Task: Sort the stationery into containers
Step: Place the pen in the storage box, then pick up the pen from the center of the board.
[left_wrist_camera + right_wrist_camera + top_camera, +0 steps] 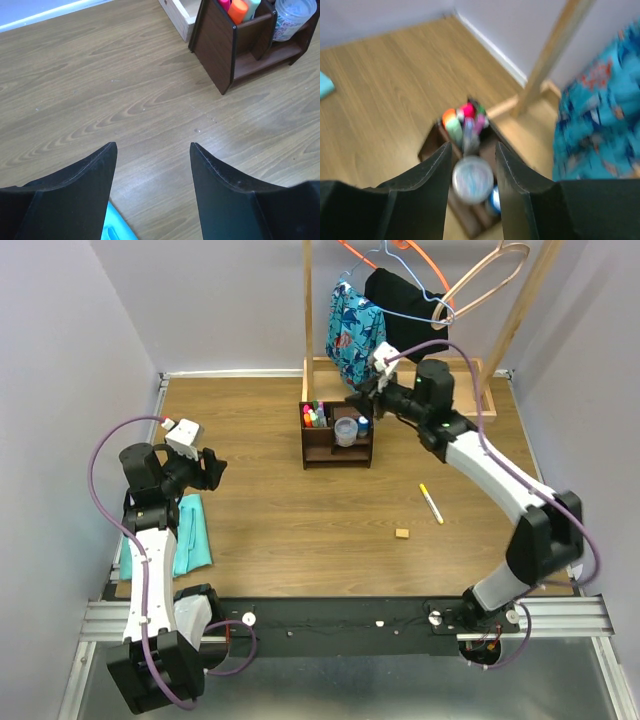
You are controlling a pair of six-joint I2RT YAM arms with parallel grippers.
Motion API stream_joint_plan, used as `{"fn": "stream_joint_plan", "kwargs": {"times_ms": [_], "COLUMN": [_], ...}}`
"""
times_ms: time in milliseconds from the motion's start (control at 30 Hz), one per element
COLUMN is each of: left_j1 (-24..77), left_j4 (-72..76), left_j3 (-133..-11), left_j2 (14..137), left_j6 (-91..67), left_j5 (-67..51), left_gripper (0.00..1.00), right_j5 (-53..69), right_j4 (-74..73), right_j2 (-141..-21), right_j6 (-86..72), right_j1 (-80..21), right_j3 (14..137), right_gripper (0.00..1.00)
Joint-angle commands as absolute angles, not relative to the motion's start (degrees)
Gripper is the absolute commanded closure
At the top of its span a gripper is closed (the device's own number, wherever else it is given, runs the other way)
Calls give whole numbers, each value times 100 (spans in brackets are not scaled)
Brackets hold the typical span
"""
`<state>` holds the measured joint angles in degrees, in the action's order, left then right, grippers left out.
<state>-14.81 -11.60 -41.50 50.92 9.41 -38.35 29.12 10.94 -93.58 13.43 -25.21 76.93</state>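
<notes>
The right tool, jaws apart and empty, hovers over the small dark brown wooden desk organizer. The left tool, spread and empty, hangs at the left. Sorting looks mostly done: bright markers and highlighters stand in the organizer's left compartment, with a small clear round tub beside them. Remaining on the wooden bench, right: a thin white yellow-capped marker and a tiny tan eraser.
</notes>
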Motion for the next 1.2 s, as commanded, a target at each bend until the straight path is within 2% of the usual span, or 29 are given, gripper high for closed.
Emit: {"fn": "stream_joint_plan", "kwargs": {"times_ms": [0,133,300,600,1167], "left_j1": [-1521,-1521,-1521,-1521,-1538], "left_j4": [-686,-677,-721,-914,-1072], "left_j3": [-3955,-3964,-3999,-3990,-3885], "left_j2": [4940,4939,4887,4659,4614], "left_j6": [563,536,527,580,659], "left_j5": [-4052,-4122,-4148,-4078,-4008], "left_gripper": [31,31,31,31,31], "right_j5": [1638,1196,792,404,580], "right_j4": [-2652,-3497,-4218,-4175,-3963], "right_j2": [-8554,-8455,-9104,-9747,-10739], "right_j6": [2030,1689,1485,1705,1951], "right_j1": [-2172,-1724,-1486,-1301,-1134], "right_j3": [7006,6470,6390,6530,7066], "right_gripper": [53,54,59,59,60]}}
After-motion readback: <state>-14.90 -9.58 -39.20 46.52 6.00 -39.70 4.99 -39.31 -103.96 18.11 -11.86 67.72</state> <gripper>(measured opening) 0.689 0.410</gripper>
